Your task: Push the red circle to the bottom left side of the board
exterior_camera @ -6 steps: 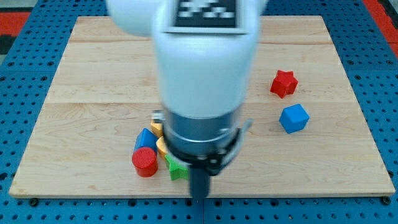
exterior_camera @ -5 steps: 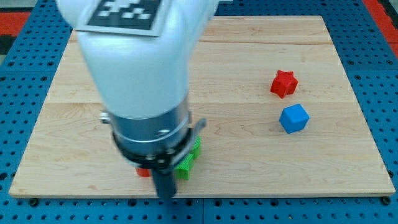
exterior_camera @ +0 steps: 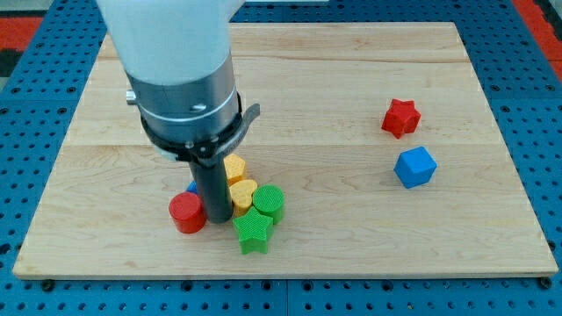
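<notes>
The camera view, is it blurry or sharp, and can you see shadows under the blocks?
Camera view: sharp, no blur; the red circle, green star and blue cube have crisp edges. Light is even, with only soft small shadows. My tip sits just right of the red circle.

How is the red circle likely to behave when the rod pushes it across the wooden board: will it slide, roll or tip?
The red circle is a squat cylinder standing on its flat end, so it will probably slide, not roll or tip. Its round side may let it slip off my tip, just to its right. It looks solid and rigid, and the smooth board should offer little grip.
</notes>
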Controlling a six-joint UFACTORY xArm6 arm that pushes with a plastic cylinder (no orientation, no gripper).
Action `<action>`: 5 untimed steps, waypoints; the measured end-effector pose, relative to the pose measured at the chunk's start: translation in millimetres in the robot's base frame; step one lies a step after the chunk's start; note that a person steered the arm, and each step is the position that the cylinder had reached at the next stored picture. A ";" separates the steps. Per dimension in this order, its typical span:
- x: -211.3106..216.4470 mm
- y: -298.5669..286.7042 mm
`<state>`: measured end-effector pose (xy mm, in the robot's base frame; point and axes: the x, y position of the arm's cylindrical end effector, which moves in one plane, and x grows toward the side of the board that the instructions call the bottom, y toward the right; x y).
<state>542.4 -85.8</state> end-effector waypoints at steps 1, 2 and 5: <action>6.9 -76.7; 11.7 -79.0; 61.7 -155.2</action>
